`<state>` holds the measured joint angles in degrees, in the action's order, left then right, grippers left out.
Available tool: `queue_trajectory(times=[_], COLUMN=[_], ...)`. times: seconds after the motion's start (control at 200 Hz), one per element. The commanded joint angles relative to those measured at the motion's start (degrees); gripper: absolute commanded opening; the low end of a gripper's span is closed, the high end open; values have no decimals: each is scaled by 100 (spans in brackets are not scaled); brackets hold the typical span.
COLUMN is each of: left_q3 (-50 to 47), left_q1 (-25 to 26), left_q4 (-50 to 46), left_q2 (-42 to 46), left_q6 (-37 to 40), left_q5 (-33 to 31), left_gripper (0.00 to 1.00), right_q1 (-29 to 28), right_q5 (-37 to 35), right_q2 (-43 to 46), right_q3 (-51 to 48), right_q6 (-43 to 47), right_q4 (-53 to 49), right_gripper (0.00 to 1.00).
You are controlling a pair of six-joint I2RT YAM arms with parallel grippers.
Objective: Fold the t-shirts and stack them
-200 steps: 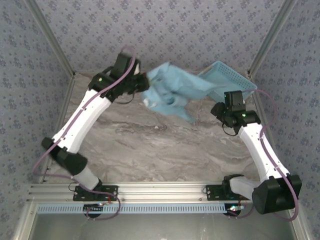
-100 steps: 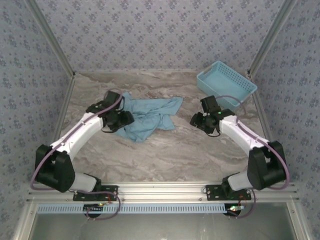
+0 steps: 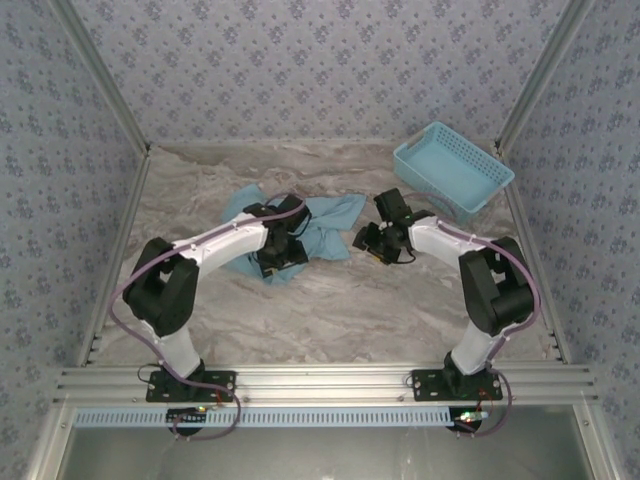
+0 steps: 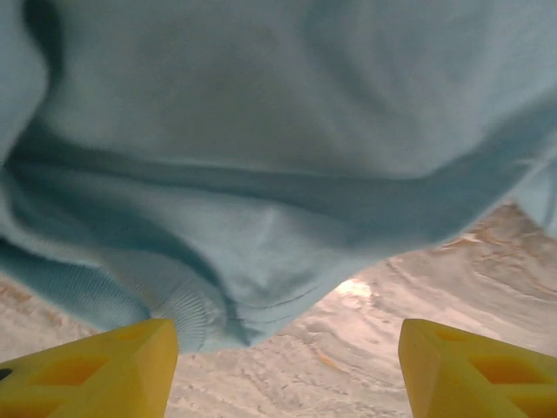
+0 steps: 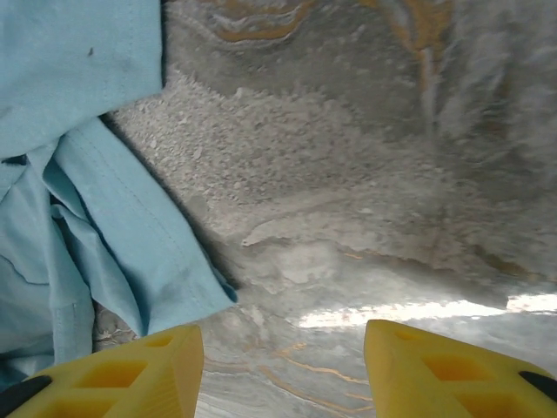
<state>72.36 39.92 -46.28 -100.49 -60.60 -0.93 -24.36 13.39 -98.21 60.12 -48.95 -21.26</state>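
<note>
The light blue t-shirt [image 3: 330, 218] lies crumpled on the marbled worktop [image 3: 330, 305], with the left pincer [image 3: 283, 254] and right pincer [image 3: 366, 244] both released.

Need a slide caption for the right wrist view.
Right pincer open over the marble table, beside an edge of the crumpled light blue t-shirt.

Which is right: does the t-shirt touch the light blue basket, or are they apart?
Apart. The top external view shows bare table between the t-shirt and the basket.
</note>
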Motion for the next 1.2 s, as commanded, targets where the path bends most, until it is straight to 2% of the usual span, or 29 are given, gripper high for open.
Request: queue_trajectory(times=[0.0,0.07,0.18,0.35,0.445,0.525,0.565,0.59,0.635,0.675,0.854,1.059,1.194], left_q3=[-76,241,988,1395,1654,1847,1884,1881,1844,1753,814,-571,-1148], left_q1=[180,308,467,570,610,644,653,661,703,750,1029,1048,1042], left_q4=[303,300,-265,-510,-615,-802,-852,-853,-847,-815,-323,-10,114], left_q2=[183,-44,-708,-1417,-1784,-2014,-2036,-2009,-1880,-1687,-240,1462,2216], left_q6=[-852,-631,98,890,1227,1530,1696,1786,1940,2055,2506,2761,2898], left_q5=[-134,-303,-561,-1076,-1235,-1613,-1839,-1977,-2217,-2405,-2539,-2005,-1785], left_gripper=[72,73,73,73,70,61,48,37,14,0,0,0,0], right_q1=[-19,-25,23,136,177,211,225,230,244,255,292,168,3], right_q5=[94,128,147,160,162,164,167,170,181,177,186,87,162], right_q2=[-58,-36,50,215,290,320,331,339,338,338,110,-773,-1538], right_q3=[80,14,-75,-149,-184,-196,-202,-198,-211,-199,-53,679,1303], right_q6=[-203,-213,-239,-243,-248,-240,-242,-235,-234,-229,-238,-400,-776], right_q4=[59,44,0,-18,-29,-37,-39,-30,-20,-2,428,961,1296], right_gripper=[54,54,53,53,53,53,53,53,53,53,53,56,57])
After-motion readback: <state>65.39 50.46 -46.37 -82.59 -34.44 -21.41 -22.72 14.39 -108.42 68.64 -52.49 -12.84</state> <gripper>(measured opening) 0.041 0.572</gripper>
